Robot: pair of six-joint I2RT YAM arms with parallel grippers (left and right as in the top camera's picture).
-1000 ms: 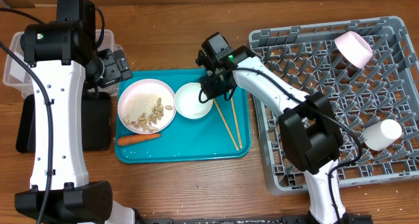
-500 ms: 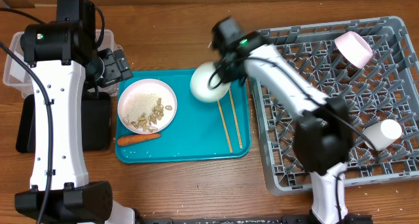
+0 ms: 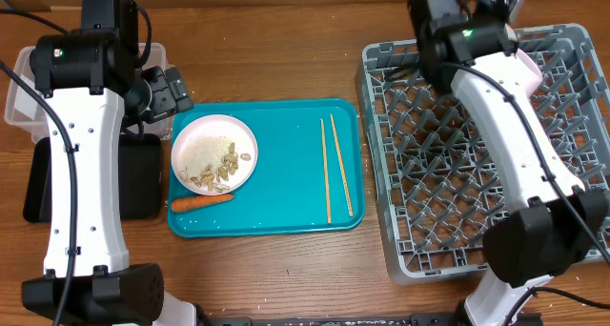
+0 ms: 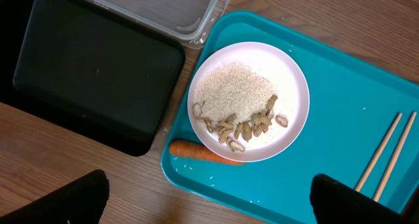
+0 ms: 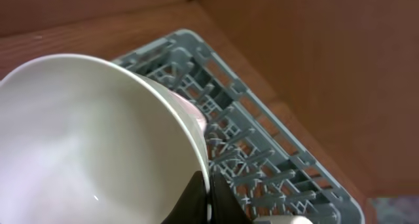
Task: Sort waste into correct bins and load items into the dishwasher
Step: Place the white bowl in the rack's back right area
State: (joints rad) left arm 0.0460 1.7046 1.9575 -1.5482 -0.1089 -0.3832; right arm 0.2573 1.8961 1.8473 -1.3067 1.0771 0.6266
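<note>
Two arms: your left arm stands tall at 9 o'clock of the table and bends over the bins. Your right arm stretches long, up to 12 o'clock of the dish rack (image 3: 448, 202).
Left gripper (image 3: 175, 90): it hovers by the 10 o'clock corner of the teal tray (image 3: 276, 221). In the left wrist view its dark fingers (image 4: 85, 198) stand wide apart, with nothing between them.
Right gripper (image 5: 207, 199): it is clamped on the rim of the white bowl (image 5: 85, 139), which is held tilted above the rack's far edge.
White bowl: smooth, glossy and round, with a thin rim.
Dish rack: grey plastic, square, with lattice walls and a grid of pegs. A pale-pink bowl (image 3: 529, 71) sits near its 12 o'clock edge, partly hidden by the arm.
Plate (image 4: 291, 73): round and white, at 9 o'clock on the teal tray. It carries loose rice (image 4: 232, 93) and beige scraps (image 4: 242, 127).
Carrot (image 4: 196, 152): small and orange, at the plate's 6 o'clock rim.
Chopsticks (image 3: 334, 169): thin and wooden, lying side by side at 3 o'clock on the tray.
Bins: a clear tub (image 4: 177, 14) and a matte black tray (image 4: 91, 67), side by side at 9 o'clock of the teal tray.
</note>
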